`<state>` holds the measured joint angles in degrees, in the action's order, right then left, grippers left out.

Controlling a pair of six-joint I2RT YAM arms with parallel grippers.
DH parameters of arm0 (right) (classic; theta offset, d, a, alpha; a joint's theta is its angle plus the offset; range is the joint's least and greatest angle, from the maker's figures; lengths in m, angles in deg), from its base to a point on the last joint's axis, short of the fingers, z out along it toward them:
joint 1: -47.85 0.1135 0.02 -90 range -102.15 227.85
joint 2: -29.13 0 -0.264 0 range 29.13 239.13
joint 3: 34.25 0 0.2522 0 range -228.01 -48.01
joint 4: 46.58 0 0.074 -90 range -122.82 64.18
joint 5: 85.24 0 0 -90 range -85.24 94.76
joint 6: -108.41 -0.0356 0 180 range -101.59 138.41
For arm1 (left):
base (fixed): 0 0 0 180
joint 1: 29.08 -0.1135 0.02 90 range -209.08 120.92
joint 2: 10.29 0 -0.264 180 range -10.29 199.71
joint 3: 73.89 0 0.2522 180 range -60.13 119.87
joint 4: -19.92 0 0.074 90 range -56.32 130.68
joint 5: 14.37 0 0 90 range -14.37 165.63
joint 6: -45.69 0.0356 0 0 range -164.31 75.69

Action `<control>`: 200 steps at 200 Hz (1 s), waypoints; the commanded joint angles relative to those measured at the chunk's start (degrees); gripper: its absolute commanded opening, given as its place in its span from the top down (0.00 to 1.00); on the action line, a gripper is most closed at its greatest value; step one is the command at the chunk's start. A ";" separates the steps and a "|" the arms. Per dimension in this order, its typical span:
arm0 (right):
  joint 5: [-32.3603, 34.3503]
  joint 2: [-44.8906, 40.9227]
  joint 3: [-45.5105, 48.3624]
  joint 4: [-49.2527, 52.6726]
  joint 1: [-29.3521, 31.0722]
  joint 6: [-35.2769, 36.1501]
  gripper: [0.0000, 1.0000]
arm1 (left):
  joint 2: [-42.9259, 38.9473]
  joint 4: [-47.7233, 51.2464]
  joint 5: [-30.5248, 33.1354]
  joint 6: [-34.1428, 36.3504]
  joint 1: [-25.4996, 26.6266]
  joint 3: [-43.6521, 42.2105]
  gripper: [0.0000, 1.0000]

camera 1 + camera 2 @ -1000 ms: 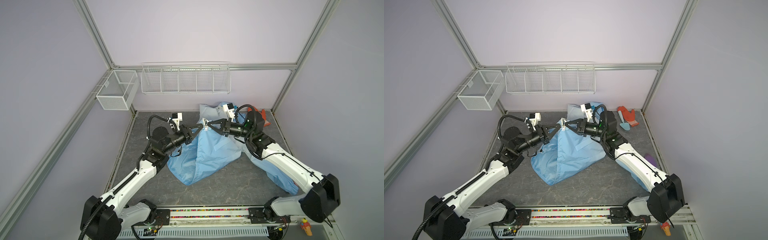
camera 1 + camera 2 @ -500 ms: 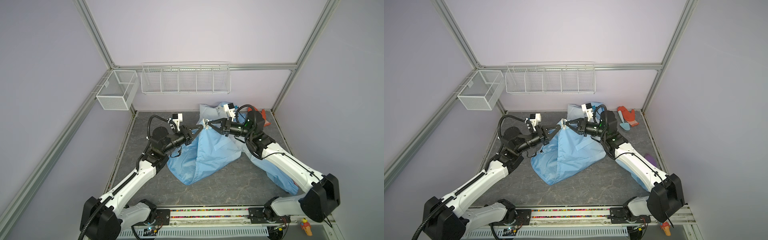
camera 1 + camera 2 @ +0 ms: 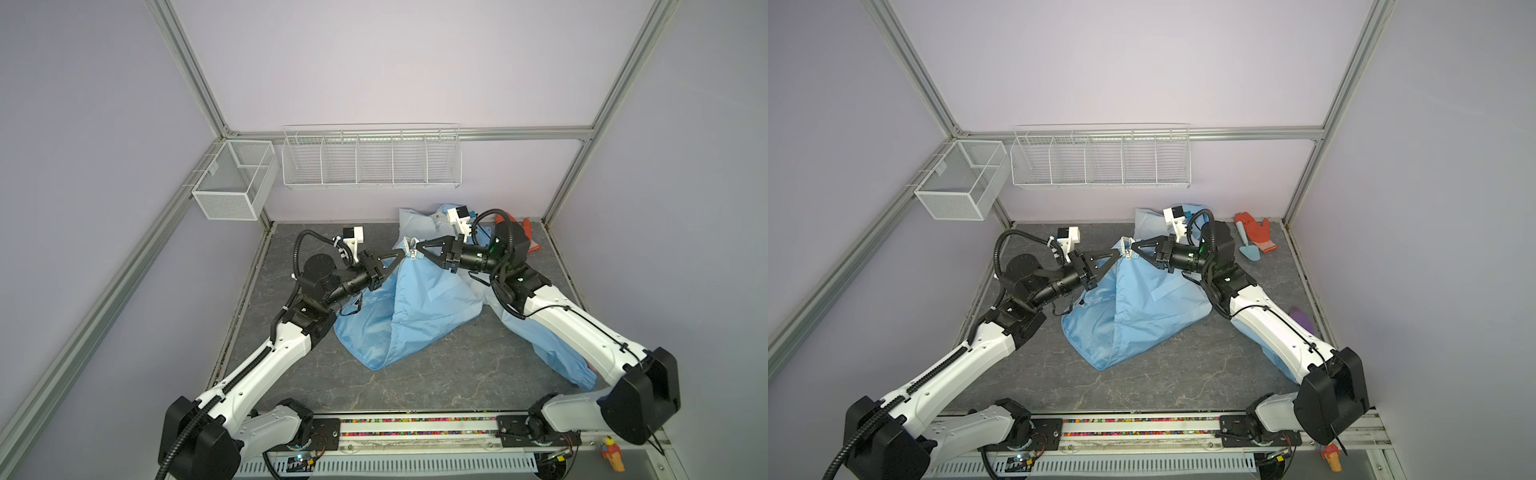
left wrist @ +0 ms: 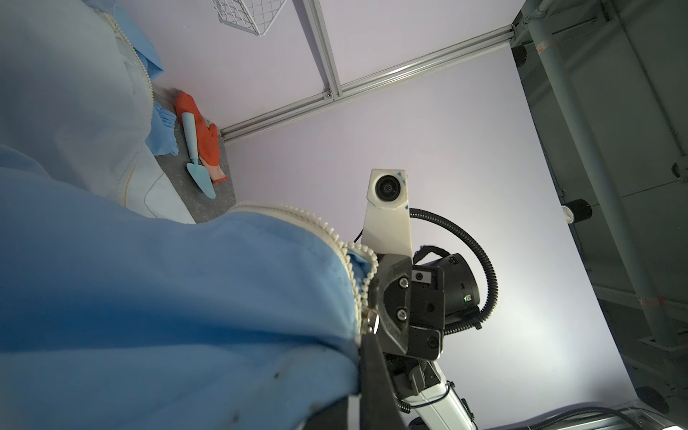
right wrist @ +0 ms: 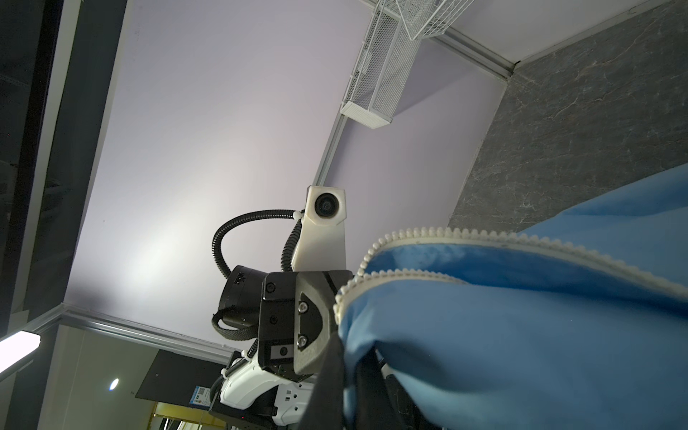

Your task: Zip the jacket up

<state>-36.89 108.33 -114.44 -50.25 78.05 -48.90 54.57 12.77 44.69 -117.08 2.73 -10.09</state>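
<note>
Pinching the zipper [image 3: 409,242] near its raised end, my left gripper [image 3: 399,256] and right gripper [image 3: 418,246] stay clamped on the jacket [image 3: 415,307], tented over the table [image 3: 436,386]. Barely anything shifted; teeth beyond remain unjoined, so I judge zipping unfinished.

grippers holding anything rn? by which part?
Both: the left gripper and right gripper are each shut on the jacket, pinching its white zipper edge at the lifted peak, tips nearly meeting.

The jacket [image 3: 1133,307] lies on the table [image 3: 1142,374], the glove [image 3: 1258,235] and trowel [image 3: 1248,249] together behind it, rightward.
</note>
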 commanded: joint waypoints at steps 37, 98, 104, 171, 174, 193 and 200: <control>-1.16 -2.36 -0.19 -1.77 0.63 0.64 0.94 | -0.80 -2.18 3.41 1.14 -0.23 2.03 1.00; -0.30 -2.14 -0.44 -1.05 1.33 1.07 0.94 | -0.74 -2.71 3.69 1.05 -0.16 1.88 1.00; -0.23 -2.03 -0.60 -0.67 1.47 1.27 0.94 | -0.73 -2.78 3.70 1.05 -0.13 1.78 1.00; 0.34 -1.15 -1.33 -0.67 2.15 1.45 0.94 | -0.55 -2.83 3.19 0.97 -0.17 1.74 1.00; 0.34 -1.04 -1.33 -0.67 2.15 1.48 0.94 | -0.55 -2.82 3.17 0.97 -0.17 1.75 1.00; 0.58 -0.89 -1.50 -0.72 2.10 1.32 0.94 | -0.49 -2.84 3.00 0.97 -0.17 1.80 1.00; 0.73 -0.80 -1.51 -0.67 2.14 1.30 0.94 | -0.48 -2.74 2.84 0.97 -0.16 1.81 1.00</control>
<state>-36.65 107.79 -114.44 -48.72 79.84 -48.00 54.55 12.55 47.71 -117.08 2.75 -10.09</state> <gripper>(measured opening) 0.074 0.048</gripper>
